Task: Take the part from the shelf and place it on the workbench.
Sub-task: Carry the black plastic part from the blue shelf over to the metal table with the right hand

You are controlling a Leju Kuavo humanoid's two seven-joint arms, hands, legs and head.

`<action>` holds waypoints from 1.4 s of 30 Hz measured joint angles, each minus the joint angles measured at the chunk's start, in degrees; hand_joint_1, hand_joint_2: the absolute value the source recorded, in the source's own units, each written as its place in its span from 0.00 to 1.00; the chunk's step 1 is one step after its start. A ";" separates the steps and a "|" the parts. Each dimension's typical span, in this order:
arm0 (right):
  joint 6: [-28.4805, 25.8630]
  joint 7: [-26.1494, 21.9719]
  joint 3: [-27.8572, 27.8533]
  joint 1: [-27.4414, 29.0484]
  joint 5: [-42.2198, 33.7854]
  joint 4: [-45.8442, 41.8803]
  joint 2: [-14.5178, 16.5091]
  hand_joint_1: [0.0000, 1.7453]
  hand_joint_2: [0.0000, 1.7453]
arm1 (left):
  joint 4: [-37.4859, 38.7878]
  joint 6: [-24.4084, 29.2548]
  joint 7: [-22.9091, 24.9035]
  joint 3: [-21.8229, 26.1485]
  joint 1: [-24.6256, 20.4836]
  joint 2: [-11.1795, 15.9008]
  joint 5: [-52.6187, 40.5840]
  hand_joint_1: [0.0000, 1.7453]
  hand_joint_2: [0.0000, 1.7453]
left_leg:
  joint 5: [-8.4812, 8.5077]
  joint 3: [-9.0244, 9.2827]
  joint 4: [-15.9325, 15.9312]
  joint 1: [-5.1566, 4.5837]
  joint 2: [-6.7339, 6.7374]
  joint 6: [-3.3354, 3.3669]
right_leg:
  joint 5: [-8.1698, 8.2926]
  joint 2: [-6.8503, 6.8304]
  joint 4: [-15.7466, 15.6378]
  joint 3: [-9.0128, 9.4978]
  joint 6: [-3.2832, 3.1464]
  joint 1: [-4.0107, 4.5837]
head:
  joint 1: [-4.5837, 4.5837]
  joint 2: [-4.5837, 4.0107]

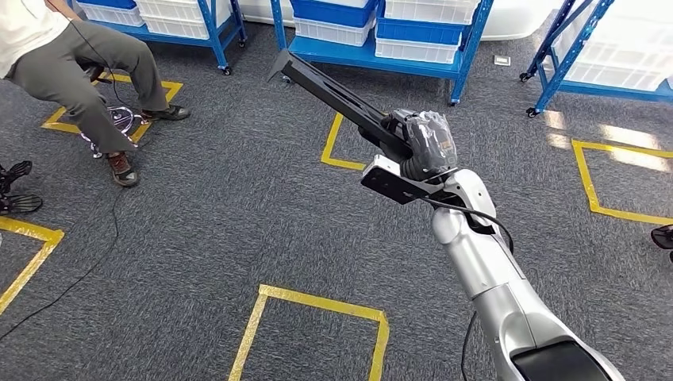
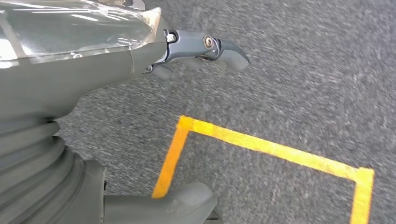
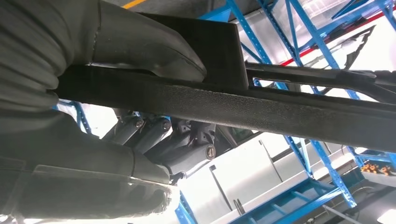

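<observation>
- The part (image 1: 333, 91) was a long, black, flat bar with a plate-like end, its surface matte and slightly grainy in the right wrist view (image 3: 299, 112).
- The right hand (image 1: 424, 147) gripped the part near one end, thumb on one face and fingers wrapped under the other; the far end jutted out toward the blue shelf (image 1: 373, 51).
- The part looked rigid and straight, showing no sag. Held so near one end, it would likely lever against the grip, so a hold nearer its middle would probably balance better.
- The rough finish should resist slipping.
- The left hand (image 2: 140, 56) hung over grey carpet beside a yellow tape line (image 2: 261, 142), holding nothing, fingers apart.
- A seated person (image 1: 71, 71) was well left of the shelf.
- No workbench was visible, so the carry seemed unfinished.
</observation>
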 joint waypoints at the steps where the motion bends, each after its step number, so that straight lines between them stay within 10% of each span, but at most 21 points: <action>1: 0.00 0.01 -0.02 0.03 0.01 0.01 -0.03 0.98 1.00 | 0.00 -0.04 0.01 -0.01 -0.05 0.05 -0.03 0.00 1.00 | -0.23 0.89 -1.22 -0.32 0.09 0.38 | -0.07 -0.05 -0.60 0.66 0.25 0.03 | 0.05 0.00; 5: -0.02 0.06 -0.20 0.02 0.01 -0.17 -0.21 0.98 1.00 | -0.01 -0.22 0.06 0.01 -0.10 0.02 -0.09 0.00 1.00 | -1.08 4.22 -4.41 -0.52 -0.21 0.70 | 0.80 -0.29 0.99 1.37 1.96 0.28 | 0.14 0.00; 9: -0.02 0.07 -0.28 0.27 -0.01 -0.27 -0.51 0.98 1.00 | 0.00 -0.28 0.07 0.01 -0.14 -0.05 -0.10 0.00 1.00 | -2.52 6.48 -5.24 -0.53 -0.82 0.75 | -2.79 -0.28 12.62 -7.30 1.57 0.15 | 0.14 0.00; 11: -0.02 0.07 -0.31 0.75 -0.01 -0.27 -0.67 0.98 1.00 | 0.00 -0.30 0.08 0.01 -0.01 -0.14 -0.10 0.00 1.00 | -3.67 7.83 -5.21 -0.58 -1.18 0.59 | -3.68 -0.29 12.64 -9.82 1.93 0.15 | 0.16 0.00; 15: -0.02 0.09 -0.39 0.92 -0.01 -0.24 -0.98 0.98 1.00 | 0.03 -0.30 0.09 0.01 0.15 -0.25 -0.10 0.00 1.00 | -6.34 10.89 -5.05 -0.88 -1.49 -0.10 | 5.89 -0.55 -0.38 -7.72 3.57 0.31 | 0.26 0.00; 18: 0.00 0.09 -0.41 0.80 0.01 -0.41 -0.91 0.98 1.00 | 0.06 -0.29 0.13 0.01 0.02 -0.27 -0.16 0.00 1.00 | -7.53 11.64 -4.52 -1.07 -1.43 -0.88 | 8.32 -0.73 -2.78 -6.31 1.00 0.45 | 0.35 0.00; 22: -0.01 0.11 -0.44 0.46 0.02 -0.73 -0.77 0.98 1.00 | 0.02 -0.29 0.15 0.01 -0.10 -0.27 -0.23 0.00 1.00 | -8.85 7.61 3.14 -0.37 -1.01 -2.13 | 7.34 -0.56 -3.09 -4.04 -1.09 -0.10 | 0.14 0.00; 26: 0.02 0.11 -0.40 0.54 0.03 -0.76 -0.63 0.98 1.00 | 0.04 -0.20 0.30 0.01 -0.04 -0.29 -0.27 0.00 1.00 | -12.49 0.01 10.61 1.00 -0.61 -3.78 | 5.38 -0.46 -3.05 -1.71 -1.10 -0.33 | 0.01 0.00; 29: 0.08 0.11 -0.40 0.55 0.05 -0.75 -0.62 0.98 1.00 | 0.08 -0.03 0.68 0.01 0.02 -0.27 -0.33 0.00 1.00 | -5.02 1.42 1.06 1.86 0.03 -4.56 | 3.42 -0.39 -2.96 0.74 -0.10 -0.70 | -0.03 0.00; 31: 0.08 0.10 -0.41 0.44 0.22 -0.72 -0.58 0.98 1.00 | 0.15 0.10 1.04 0.01 -0.03 -0.31 -0.46 0.00 1.00 | -0.84 2.53 -3.30 1.76 0.42 -4.08 | 2.46 -0.39 -2.99 1.28 0.73 -0.53 | -0.07 0.00; 36: 0.08 0.00 -0.44 0.08 0.22 -0.74 -0.57 0.98 1.00 | 0.16 0.26 1.55 0.01 -0.20 -0.44 -0.61 0.00 1.00 | -0.58 3.20 -3.99 0.79 0.13 -1.52 | 0.41 -0.57 -1.20 0.12 2.22 -0.43 | 0.03 0.00; 40: 0.41 -0.42 -0.41 -0.06 0.17 -0.61 -0.80 0.98 1.00 | 0.15 0.27 1.66 0.02 -0.31 -0.36 -0.67 0.00 1.00 | -1.31 3.88 -4.18 0.35 -0.19 -0.13 | -3.90 -0.53 12.90 -8.25 1.53 -0.49 | 0.12 0.00; 42: 0.44 -0.44 -0.35 -0.03 0.46 -0.54 -0.86 0.98 1.00 | 0.15 0.27 1.66 0.03 -0.32 -0.34 -0.67 0.00 1.00 | -1.41 3.97 -4.18 0.26 -0.33 0.00 | -4.27 -0.52 15.03 -9.73 1.57 -0.43 | 0.13 0.00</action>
